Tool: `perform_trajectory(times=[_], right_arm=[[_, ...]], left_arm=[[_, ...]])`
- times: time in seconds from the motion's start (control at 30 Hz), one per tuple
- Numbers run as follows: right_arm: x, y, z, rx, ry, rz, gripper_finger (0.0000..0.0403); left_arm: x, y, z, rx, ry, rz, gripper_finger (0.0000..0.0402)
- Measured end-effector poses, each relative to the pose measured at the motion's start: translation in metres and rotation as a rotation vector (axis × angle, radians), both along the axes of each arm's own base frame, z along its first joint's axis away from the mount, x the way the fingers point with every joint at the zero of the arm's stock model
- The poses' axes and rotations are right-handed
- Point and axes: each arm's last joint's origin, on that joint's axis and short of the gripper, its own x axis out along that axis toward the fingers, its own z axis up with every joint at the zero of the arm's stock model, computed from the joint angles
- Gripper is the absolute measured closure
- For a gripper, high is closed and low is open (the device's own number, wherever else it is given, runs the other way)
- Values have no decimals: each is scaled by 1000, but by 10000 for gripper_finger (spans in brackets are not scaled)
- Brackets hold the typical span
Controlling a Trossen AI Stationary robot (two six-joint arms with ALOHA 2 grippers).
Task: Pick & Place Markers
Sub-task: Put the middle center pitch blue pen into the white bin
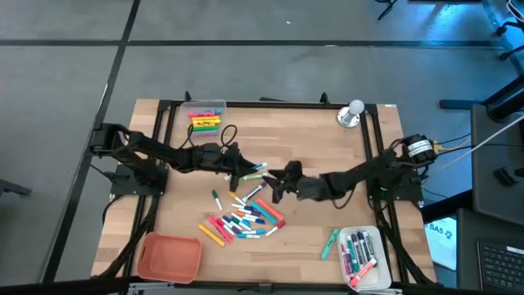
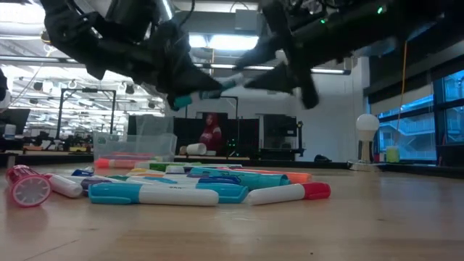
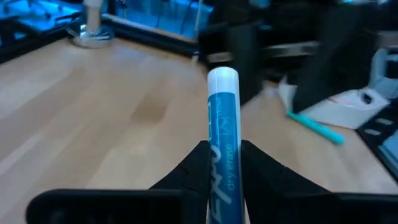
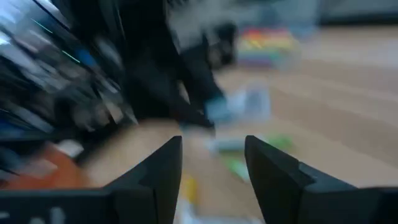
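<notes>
Grey floor (image 1: 246,49), ceiling lights (image 2: 217,42)

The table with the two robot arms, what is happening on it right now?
The left hand is shut on a blue-and-white dry-erase marker, held up above the middle of the wooden table. The right hand is open and empty, hanging close by and facing it. A pile of coloured markers lies below them. Some are already sorted into a clear box at the far side and a tray at the near right.
</notes>
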Motion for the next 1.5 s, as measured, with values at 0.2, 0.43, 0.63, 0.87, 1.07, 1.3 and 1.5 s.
perform_trajectory(times=[0.2, 0.43, 0.63, 0.87, 1.07, 1.3, 1.5], right_arm=[[0, -6, -9, -81, -92, 8, 206], [25, 0, -11, -161, -87, -2, 191], [43, 7, -14, -241, -53, -103, 241], [42, 11, -13, -264, -71, -112, 270], [43, 11, -12, -247, -82, -113, 259], [42, 10, -6, -222, -148, -129, 188], [41, 7, 0, -206, -192, -213, 210]], left_arm=[[1, -11, 4, 6, -44, -39, 341], [2, -15, 10, 49, -103, -49, 341], [0, -16, 6, 54, -87, -64, 341], [-5, -16, 4, 48, -122, -64, 341], [-5, -17, 5, 37, -131, -92, 336], [-5, -17, 6, 38, -145, -101, 336], [-5, -20, 7, 42, -158, -115, 336]])
